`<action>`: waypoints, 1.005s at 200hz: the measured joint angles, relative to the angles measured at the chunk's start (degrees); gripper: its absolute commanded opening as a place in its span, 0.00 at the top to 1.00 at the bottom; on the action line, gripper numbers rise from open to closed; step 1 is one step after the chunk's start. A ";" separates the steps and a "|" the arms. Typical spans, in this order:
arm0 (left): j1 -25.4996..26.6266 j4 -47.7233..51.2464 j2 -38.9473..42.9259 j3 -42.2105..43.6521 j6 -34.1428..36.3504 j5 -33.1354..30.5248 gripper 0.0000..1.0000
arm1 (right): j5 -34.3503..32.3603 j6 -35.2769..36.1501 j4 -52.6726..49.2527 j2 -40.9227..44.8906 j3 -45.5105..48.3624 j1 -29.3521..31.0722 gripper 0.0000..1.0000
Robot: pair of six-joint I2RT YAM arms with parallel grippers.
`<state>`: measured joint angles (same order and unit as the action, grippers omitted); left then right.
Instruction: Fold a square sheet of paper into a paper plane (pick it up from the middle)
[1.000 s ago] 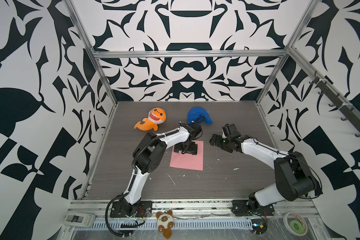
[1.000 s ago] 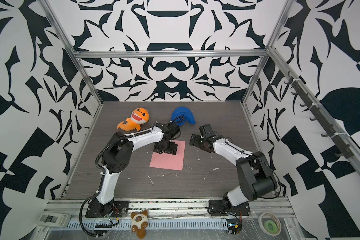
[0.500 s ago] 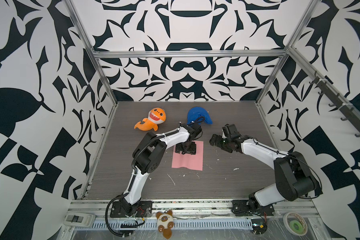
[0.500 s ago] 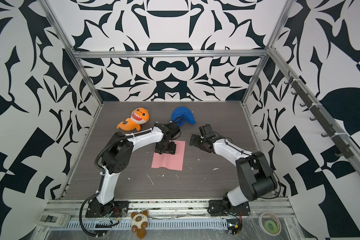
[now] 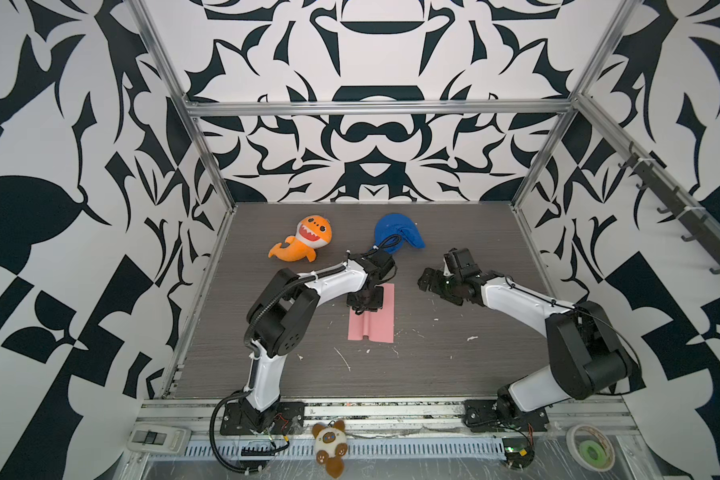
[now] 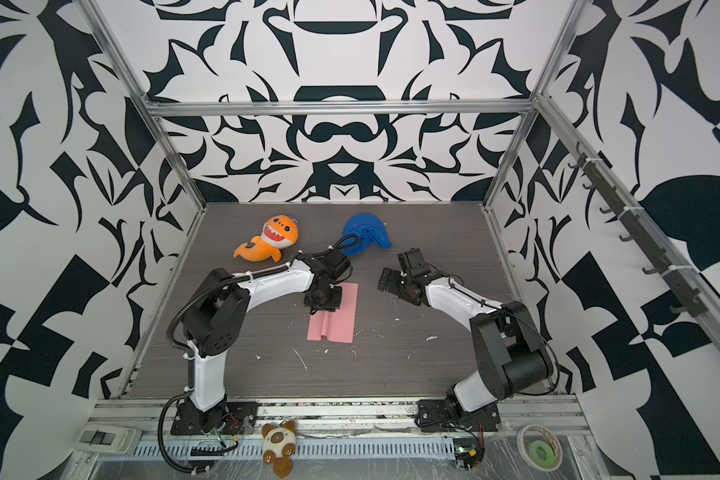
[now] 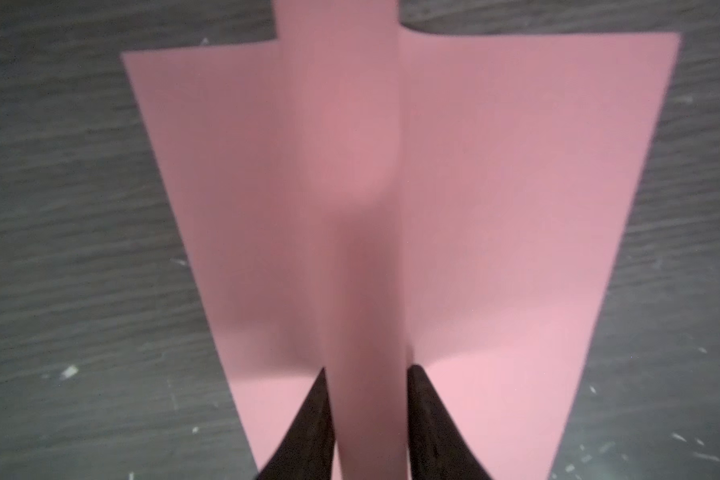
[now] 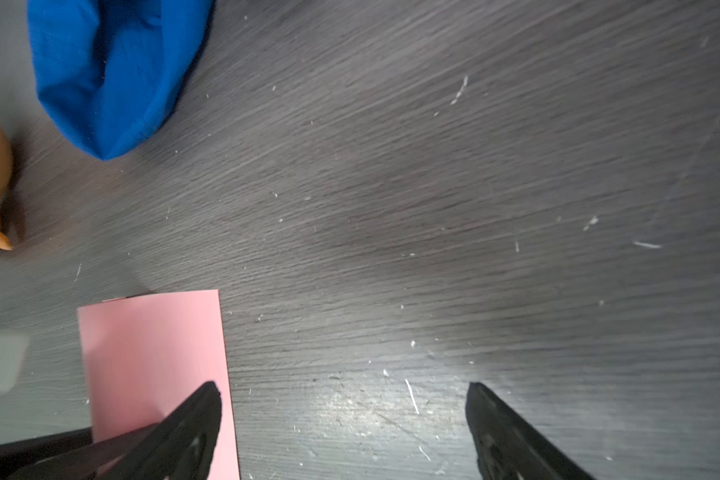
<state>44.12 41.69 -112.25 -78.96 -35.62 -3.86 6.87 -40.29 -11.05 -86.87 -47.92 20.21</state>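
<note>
The square sheet of paper (image 5: 375, 324) is pink and lies mid-table in both top views, bunched narrower with a raised ridge running along its middle. My left gripper (image 5: 364, 306) points down onto its far half. In the left wrist view the two black fingers stand on either side of the ridge (image 7: 366, 291), and the left gripper (image 7: 366, 374) is closing on it. My right gripper (image 5: 431, 283) hovers to the right of the sheet, open and empty. In the right wrist view the right gripper (image 8: 344, 388) frames bare table, with the paper's edge (image 8: 150, 353) beside one finger. No paper plane is in view.
An orange shark plush (image 5: 304, 245) and a blue cloth lump (image 5: 398, 232) lie behind the paper, near the back of the table. White scraps dot the dark table (image 5: 454, 365). A small plush (image 5: 329, 442) and a tape roll (image 5: 591, 451) sit at the front rail.
The left gripper's jaws are closing inward on the sheet. The paper has drawn in from a flat square to a narrower shape with a raised ridge. The right arm has stayed put.
</note>
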 measured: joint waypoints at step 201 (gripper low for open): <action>-13.90 -39.26 9.60 24.17 -13.86 28.06 0.66 | 27.06 1.33 16.11 -16.76 -4.55 8.50 0.56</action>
<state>30.22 2.44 -102.65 -54.78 -49.47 24.21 33.93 -38.96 5.06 -103.63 -52.47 28.71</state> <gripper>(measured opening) 0.338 0.475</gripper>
